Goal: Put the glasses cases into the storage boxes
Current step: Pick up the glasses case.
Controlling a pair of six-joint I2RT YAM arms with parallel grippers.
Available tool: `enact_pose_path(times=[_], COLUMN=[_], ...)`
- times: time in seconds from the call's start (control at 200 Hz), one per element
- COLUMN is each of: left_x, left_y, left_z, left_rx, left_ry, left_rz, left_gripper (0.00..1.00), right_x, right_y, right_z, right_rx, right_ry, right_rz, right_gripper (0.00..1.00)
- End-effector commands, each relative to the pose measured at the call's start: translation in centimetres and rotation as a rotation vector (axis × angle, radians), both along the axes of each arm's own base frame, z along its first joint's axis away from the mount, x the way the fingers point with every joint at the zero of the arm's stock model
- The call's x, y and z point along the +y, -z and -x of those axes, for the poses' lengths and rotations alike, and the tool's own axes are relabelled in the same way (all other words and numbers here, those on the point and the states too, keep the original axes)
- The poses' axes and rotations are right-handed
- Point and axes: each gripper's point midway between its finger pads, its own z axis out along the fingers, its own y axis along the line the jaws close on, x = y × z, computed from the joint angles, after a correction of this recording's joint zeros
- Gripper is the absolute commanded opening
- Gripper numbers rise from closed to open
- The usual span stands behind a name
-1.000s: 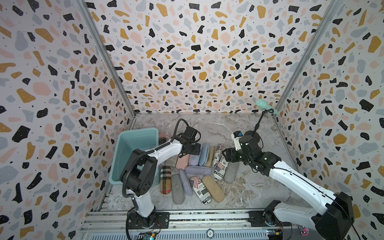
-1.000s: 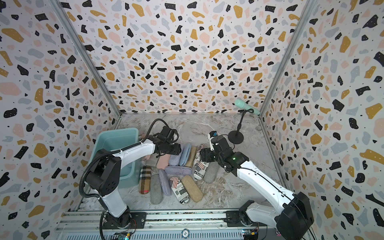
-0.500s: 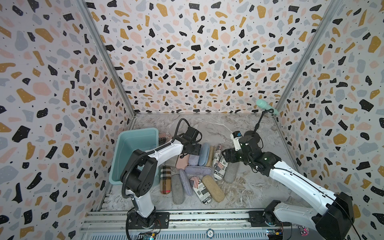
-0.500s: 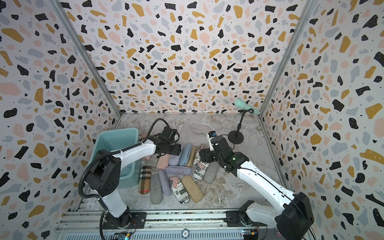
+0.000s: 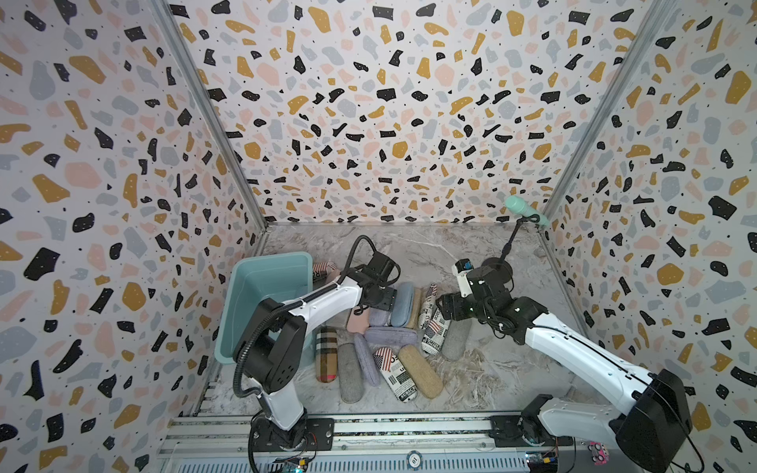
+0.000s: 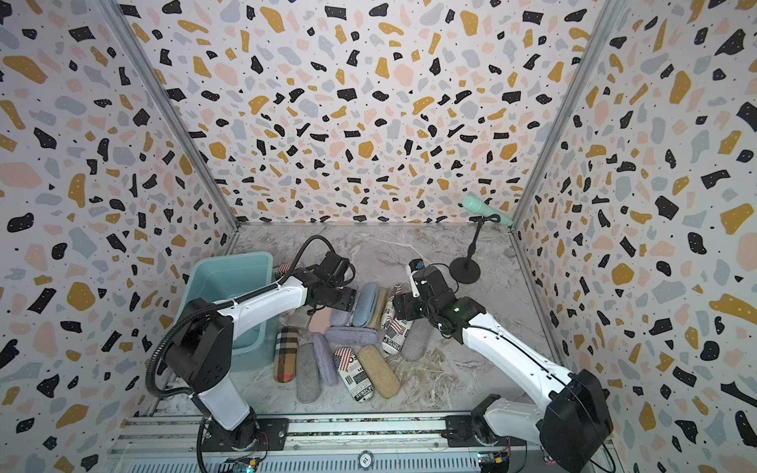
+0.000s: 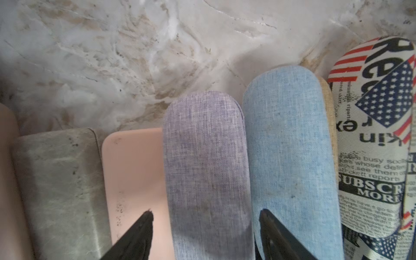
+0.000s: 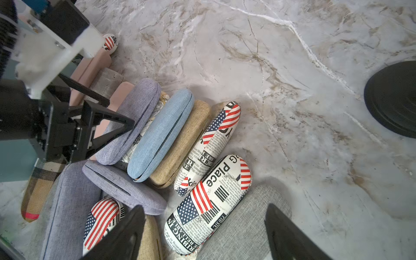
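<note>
Left wrist view: my left pincer (image 7: 206,212) gapes wide astride the lavender case (image 7: 203,157). I'm lining up the grasp; next, close squarely.

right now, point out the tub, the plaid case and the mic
tub (image 5: 270,275): top view, on its inner far wall
plaid case (image 5: 326,354): top view, on the middle of its upper face
mic (image 5: 525,210): top view, on its mint body

Open floor (image 5: 430,245) behind packed cases (image 5: 403,299); microphone stand (image 6: 465,271) far right
</note>
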Motion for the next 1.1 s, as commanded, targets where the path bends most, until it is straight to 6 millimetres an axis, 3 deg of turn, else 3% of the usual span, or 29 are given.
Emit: enact_pose_path(times=[0.0,0.195,0.47,0.631,0.756,1.096], left_x=[-0.4,-0.1,0.5,0.1,0.0,0.8], left_y=[0.2,1.8,2.4,3.1,2.3,-2.2], left_z=[0.8,1.8,2.0,1.6,1.5,0.3], left_rx=[0.022,0.069,0.075,0.092,0.073,-0.049], left_ry=[0.031,0.021,0.017,0.026,0.032,-0.002], left_rz=[0.013,0.014,0.015,0.036,0.047,0.05], left_gripper=[0.77,0.76,0.74,0.63,0.53,0.52], right_x=[-0.3,0.0,0.6,0.4,0.3,0.2], right_y=[-0.8,-0.7,-0.8,-0.6,-1.1,-1.5], right_z=[-0.2,0.0,-0.2,-0.5,-0.3,0.2], right_rx=[-0.026,-0.024,-0.036,-0.035,-0.049,-0.062], right_ry=[0.02,0.011,-0.015,-0.017,-0.012,-0.014], right_rz=[-0.015,-0.046,-0.052,-0.025,-0.043,-0.071], right_gripper=[0.86,0.86,0.84,0.82,0.82,0.82])
